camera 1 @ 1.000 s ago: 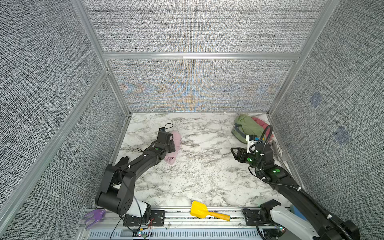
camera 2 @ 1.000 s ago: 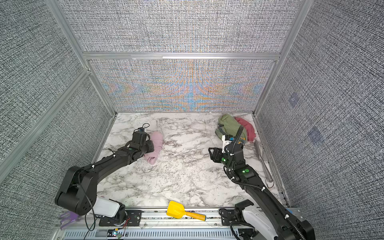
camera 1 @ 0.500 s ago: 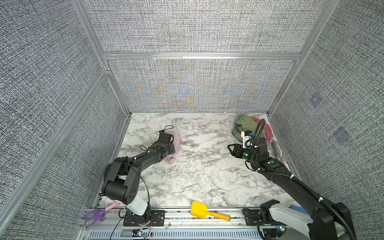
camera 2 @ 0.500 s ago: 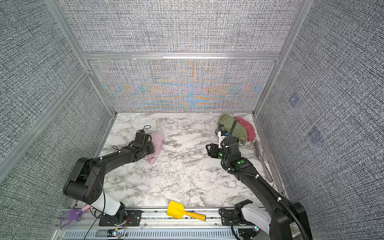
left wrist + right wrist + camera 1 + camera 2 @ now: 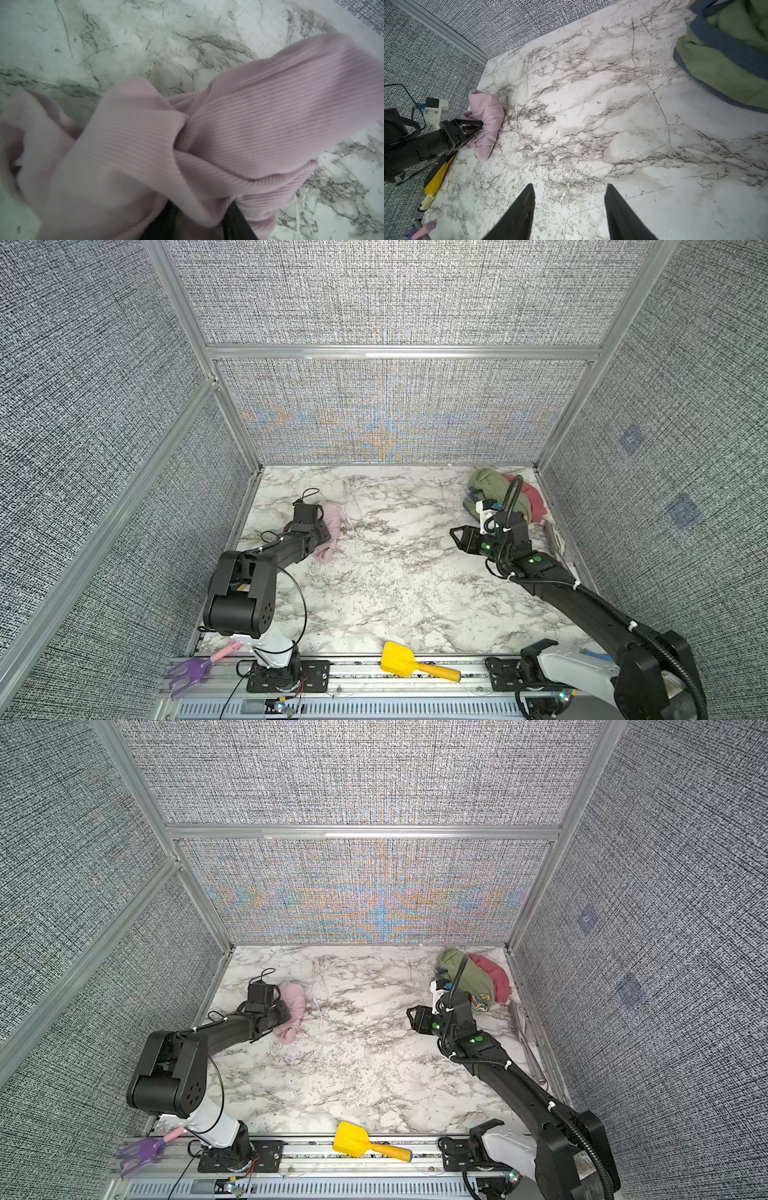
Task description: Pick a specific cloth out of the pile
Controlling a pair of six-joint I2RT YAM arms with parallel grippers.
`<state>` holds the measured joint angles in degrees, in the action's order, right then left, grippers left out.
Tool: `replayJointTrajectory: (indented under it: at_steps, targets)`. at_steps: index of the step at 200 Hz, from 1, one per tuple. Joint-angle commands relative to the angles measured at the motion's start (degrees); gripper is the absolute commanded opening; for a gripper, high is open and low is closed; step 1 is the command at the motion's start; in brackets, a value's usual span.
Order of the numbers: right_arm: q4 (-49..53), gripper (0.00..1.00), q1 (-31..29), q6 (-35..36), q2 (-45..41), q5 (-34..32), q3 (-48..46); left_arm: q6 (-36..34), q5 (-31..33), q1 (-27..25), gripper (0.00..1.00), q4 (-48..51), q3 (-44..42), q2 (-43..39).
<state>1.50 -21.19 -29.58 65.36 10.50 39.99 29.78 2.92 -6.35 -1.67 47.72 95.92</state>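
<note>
— Where is the cloth?
— The cloth [image 5: 332,522]: pale pink, one only. It lies crumpled on the marble table [image 5: 395,580] near the left wall, well apart from the pile [image 5: 498,493] in the far right corner.
— Your fingers?
— My left gripper [image 5: 480,124]: two fingers [image 5: 168,222], part-closed, pinching a fold of the cloth. The rest drapes over them. My right gripper [image 5: 570,187]: two fingers [image 5: 521,209], spread, nothing between them, over bare marble near the pile.
— Pile count?
— Three seen: one olive green cloth [image 5: 469,973], one rose-red cloth [image 5: 494,973], one patterned piece [image 5: 482,1002]. One yellow scoop [image 5: 399,659] at the near edge.
</note>
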Motion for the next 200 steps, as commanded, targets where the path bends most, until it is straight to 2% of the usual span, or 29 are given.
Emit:
replayJointTrajectory:
  at_steps: [1,122,159,200]
  targets:
    - [-1.5,0.56,-0.2,-0.6,0.6,-0.9,0.4,-0.6,-1.9,2.1,0.4,-0.6,1.6,1.9]
    - [1.3,0.56,-0.8,0.1,2.7,-2.9,4.6,-4.9,-6.5,11.2,0.4,2.3,20.1,15.2]
    - [3.1,0.56,-0.8,2.2,1.9,-4.6,5.2,-5.3,-8.3,10.9,0.4,0.9,16.8,9.8]
    - [3.7,0.56,-0.4,5.5,-1.0,-9.1,5.5,-7.0,-3.5,6.7,0.4,1.1,9.6,-3.2]
